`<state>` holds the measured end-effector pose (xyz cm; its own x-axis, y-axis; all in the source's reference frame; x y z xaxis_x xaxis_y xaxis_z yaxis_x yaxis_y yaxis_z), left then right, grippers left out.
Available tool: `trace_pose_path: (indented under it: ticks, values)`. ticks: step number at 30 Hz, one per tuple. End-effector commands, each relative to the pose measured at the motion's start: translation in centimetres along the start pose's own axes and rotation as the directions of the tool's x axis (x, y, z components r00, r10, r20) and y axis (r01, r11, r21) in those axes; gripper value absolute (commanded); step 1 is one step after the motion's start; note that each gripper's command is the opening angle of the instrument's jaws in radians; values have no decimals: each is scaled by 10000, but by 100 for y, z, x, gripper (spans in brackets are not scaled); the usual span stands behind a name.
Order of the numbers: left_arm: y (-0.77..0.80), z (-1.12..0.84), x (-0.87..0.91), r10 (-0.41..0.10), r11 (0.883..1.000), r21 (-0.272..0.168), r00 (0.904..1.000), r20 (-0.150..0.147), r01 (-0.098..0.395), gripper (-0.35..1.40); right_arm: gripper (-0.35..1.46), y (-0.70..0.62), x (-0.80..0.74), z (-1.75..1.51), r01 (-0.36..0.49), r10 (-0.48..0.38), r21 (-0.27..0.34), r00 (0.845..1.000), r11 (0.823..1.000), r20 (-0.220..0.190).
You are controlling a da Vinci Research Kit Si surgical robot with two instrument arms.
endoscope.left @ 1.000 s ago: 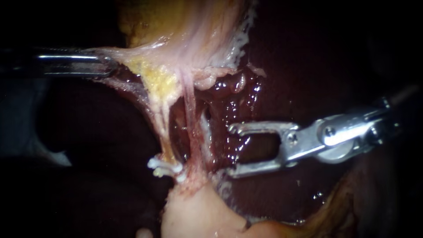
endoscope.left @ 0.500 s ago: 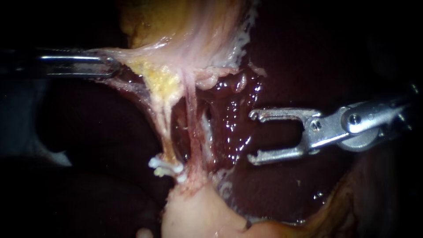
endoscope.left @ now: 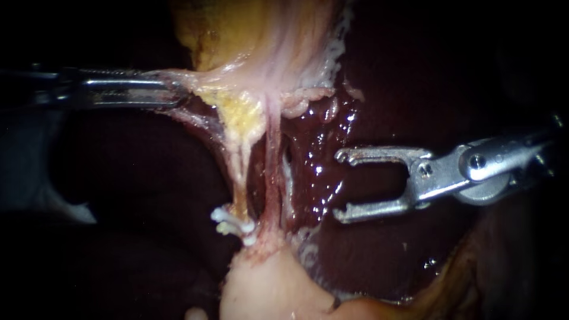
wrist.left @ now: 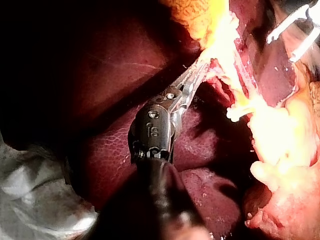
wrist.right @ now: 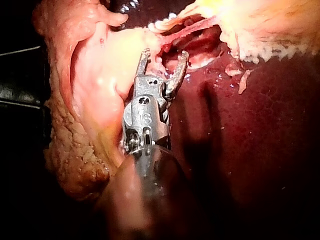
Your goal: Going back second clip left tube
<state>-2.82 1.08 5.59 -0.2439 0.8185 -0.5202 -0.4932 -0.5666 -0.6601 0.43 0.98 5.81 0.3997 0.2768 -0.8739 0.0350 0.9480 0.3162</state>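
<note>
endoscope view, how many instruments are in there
2. The left instrument comes in from the left, up high, gripping the pale tissue above the tubes. The right instrument sits right of the tubes, holding nothing. None seems hidden.

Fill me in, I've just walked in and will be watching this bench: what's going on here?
The left instrument has its jaws shut on the pale tissue, holding the left tube and right tube below it stretched. A white clip sits low on the left tube. The right instrument hangs over the liver, to the right of both tubes, jaws open and empty.
</note>
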Motion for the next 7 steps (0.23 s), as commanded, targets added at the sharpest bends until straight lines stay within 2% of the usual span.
trace_pose_path:
  ticks: [1, 7]
  values:
    - [0, 0, 0, -3, 10000, 11, 10000, 2, 3, -35, 50, 0, 0, 0, 1, -1, 0, 10000, 10000, 1]
    - [0, 0, 0, -3, 10000, 10, 10000, 3, 3, -35, 50, 0, 0, 0, 2, -2, 0, 10000, 10000, 2]
